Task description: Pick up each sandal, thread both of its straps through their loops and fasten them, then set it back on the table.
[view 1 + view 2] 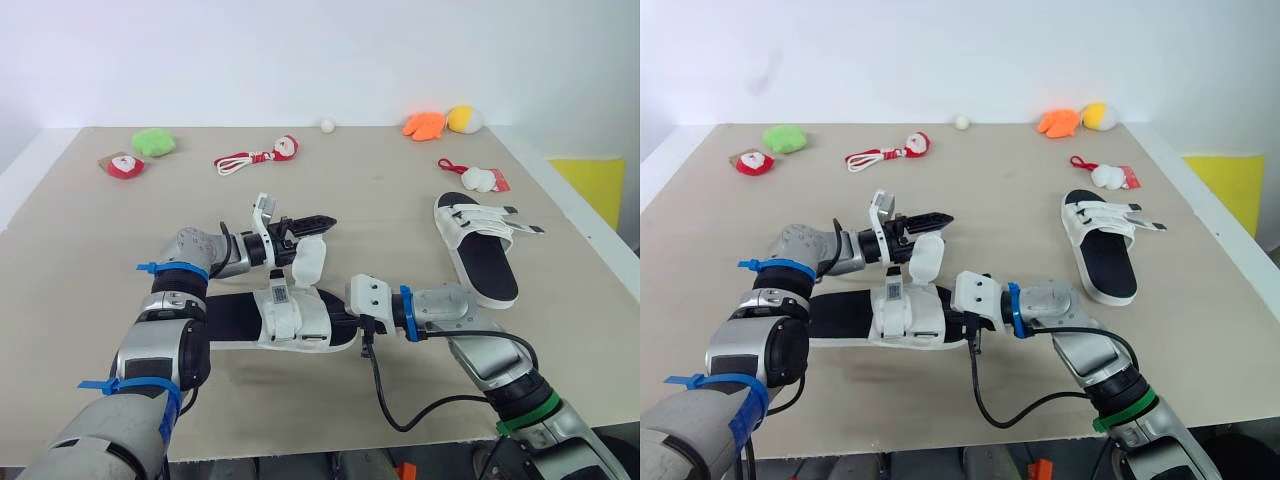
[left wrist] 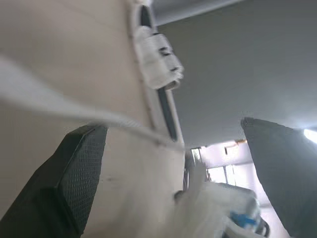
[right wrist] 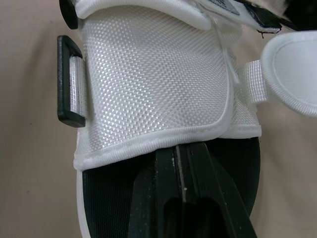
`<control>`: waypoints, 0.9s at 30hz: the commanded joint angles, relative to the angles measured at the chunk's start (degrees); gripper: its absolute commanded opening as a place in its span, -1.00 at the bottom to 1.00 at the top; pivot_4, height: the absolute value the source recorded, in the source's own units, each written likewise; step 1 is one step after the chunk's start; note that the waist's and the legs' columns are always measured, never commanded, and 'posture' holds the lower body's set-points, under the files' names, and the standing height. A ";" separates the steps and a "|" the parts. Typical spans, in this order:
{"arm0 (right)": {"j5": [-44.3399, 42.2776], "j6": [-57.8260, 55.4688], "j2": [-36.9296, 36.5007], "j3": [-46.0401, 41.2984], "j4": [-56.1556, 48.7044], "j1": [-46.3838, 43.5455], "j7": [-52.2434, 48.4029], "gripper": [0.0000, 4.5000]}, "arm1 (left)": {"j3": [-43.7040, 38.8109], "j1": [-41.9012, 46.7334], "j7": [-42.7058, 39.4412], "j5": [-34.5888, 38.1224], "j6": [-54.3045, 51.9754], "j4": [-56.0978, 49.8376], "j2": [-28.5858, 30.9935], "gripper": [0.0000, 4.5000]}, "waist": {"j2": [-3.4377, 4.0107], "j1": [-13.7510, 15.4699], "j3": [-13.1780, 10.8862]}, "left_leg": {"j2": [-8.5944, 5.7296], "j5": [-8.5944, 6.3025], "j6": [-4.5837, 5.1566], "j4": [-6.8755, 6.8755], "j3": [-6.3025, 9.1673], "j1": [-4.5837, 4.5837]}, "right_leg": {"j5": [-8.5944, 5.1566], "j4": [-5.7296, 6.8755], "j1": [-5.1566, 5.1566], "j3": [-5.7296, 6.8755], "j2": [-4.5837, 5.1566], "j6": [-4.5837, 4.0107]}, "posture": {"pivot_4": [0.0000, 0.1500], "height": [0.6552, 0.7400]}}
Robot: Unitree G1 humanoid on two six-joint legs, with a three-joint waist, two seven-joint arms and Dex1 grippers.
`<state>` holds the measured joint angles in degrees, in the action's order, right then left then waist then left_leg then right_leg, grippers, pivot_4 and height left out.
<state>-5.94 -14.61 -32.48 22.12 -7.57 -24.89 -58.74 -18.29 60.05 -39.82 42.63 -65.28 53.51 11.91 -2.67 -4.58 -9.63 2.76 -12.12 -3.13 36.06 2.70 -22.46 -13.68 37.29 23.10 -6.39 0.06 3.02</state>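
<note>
Treat the near sandal as probably light, stiff-soled and floppy-strapped: pin its footbed with the closed-together right claw, and pinch the loose strap near its tip with the spread-apart left claw.

You've got two sandals on the bench, both white-strapped with black footbeds; the near sandal lies flat, sideways along the front; one wide strap lies over it, black loop at its side, the second strap stands up loose; the other sandal lies flat, well off right, strap ends poking outward.
</note>
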 commanded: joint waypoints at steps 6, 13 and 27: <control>3.12 -2.47 -1.09 2.01 3.04 1.67 0.09 -1.00 | -4.39 2.88 1.66 0.09 1.58 2.35 -0.24 0.16 | 0.00 0.00 0.00 | -0.01 0.01 -0.02 0.00 0.00 0.00 | 0.00 0.00 0.00 0.00 0.00 0.00 | 1.00 1.00; 3.16 -2.33 -1.11 1.98 3.23 1.55 0.03 -1.00 | -5.44 3.51 2.07 -0.44 3.39 3.87 -0.08 -0.92 | 0.00 0.00 0.00 | -0.01 0.01 -0.03 -0.01 0.00 0.00 | 0.00 0.00 0.00 0.00 0.00 0.00 | 1.00 1.00; 3.32 -2.37 -1.48 1.95 3.07 1.61 -0.35 -1.00 | 16.08 -10.95 -27.84 -9.90 31.22 -39.12 7.26 -0.92 | 0.08 0.08 -0.04 | 0.00 0.26 -0.46 -0.32 -0.04 0.02 | 0.04 -0.02 0.05 -0.04 0.03 -0.08 | 1.00 1.00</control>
<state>-5.75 -14.60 -32.66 22.10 -7.56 -25.14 -59.18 -1.42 49.47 -66.83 31.58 -36.41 19.88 18.68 -2.59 -4.50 -9.67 2.76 -11.85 -3.58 35.76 2.66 -22.45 -13.65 37.26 23.15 -6.44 0.10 2.95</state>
